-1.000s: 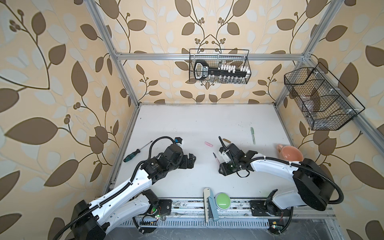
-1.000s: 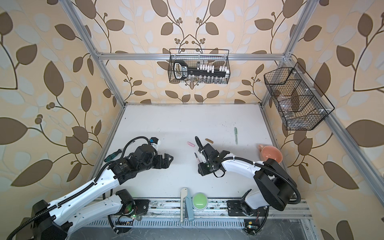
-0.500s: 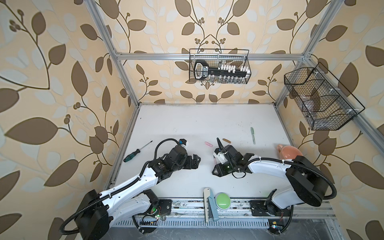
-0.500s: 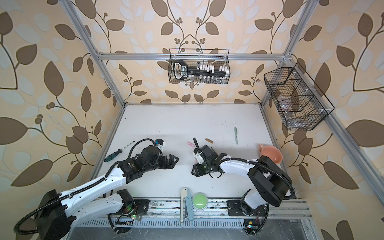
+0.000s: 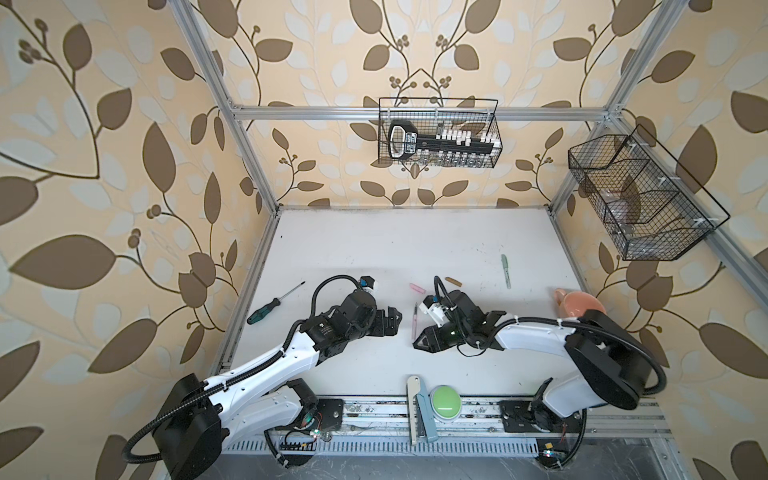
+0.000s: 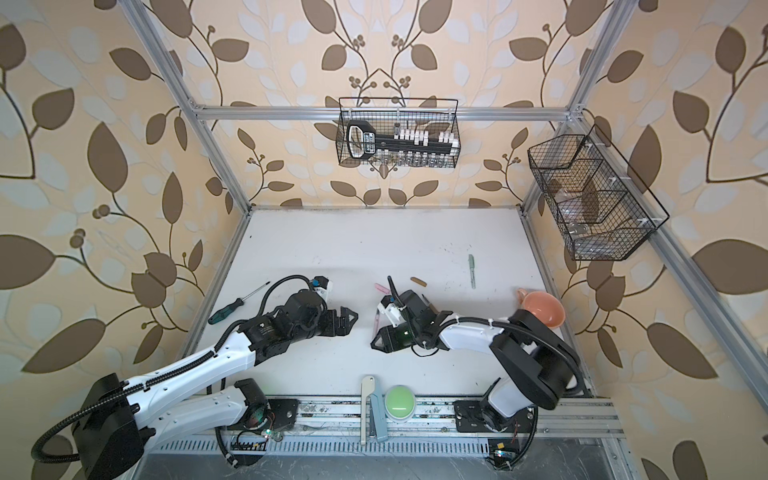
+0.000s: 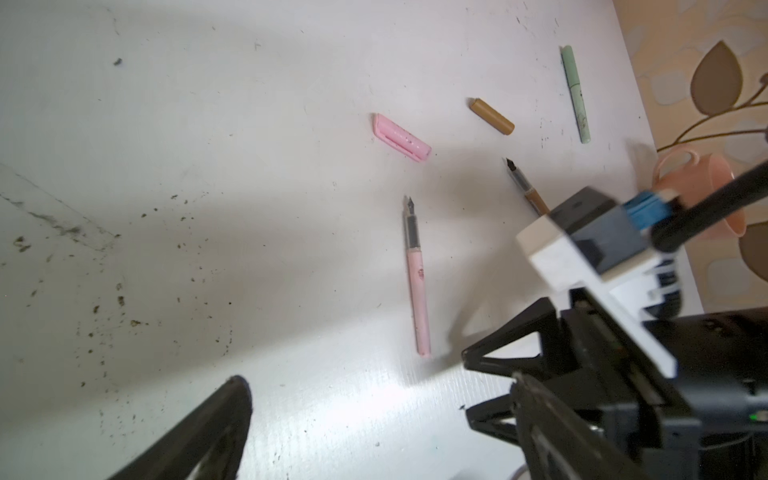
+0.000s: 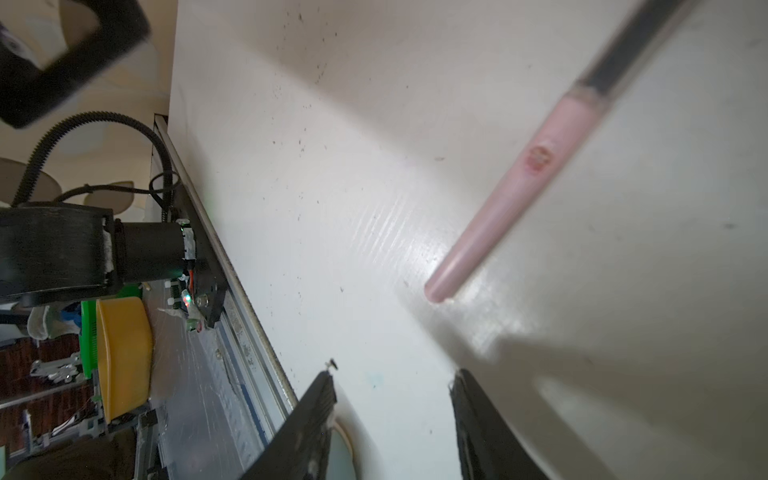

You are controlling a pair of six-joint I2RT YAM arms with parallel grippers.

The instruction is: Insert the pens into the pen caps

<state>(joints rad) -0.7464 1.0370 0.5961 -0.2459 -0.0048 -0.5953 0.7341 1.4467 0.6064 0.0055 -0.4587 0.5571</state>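
Pink is your target: in both top views the pink pen [image 5: 414,322] lies bare on the bench [image 5: 374,249], about mid-width and nearer the front edge. Its long axis runs front to back, nib toward the back edge. The right gripper [image 5: 417,343] sits just beside its butt end, on the right side. The left gripper [image 5: 395,322] is near on the pen's left but farther off, jaws spread wide and empty, so your right arm is nearer. The pink cap [image 5: 417,287] lies just past the nib, the brown cap [image 5: 453,281] beside it. The green pen [image 5: 505,271] is well off toward the right edge. Left wrist view: count three pens, the brown pen [image 7: 524,185] half hidden behind the right arm, and two loose caps. The green one looks capped already, can't confirm. Right wrist view: jaws partly apart, holding nothing. The pen butt is ahead of them, slanting away, not between and not touching.
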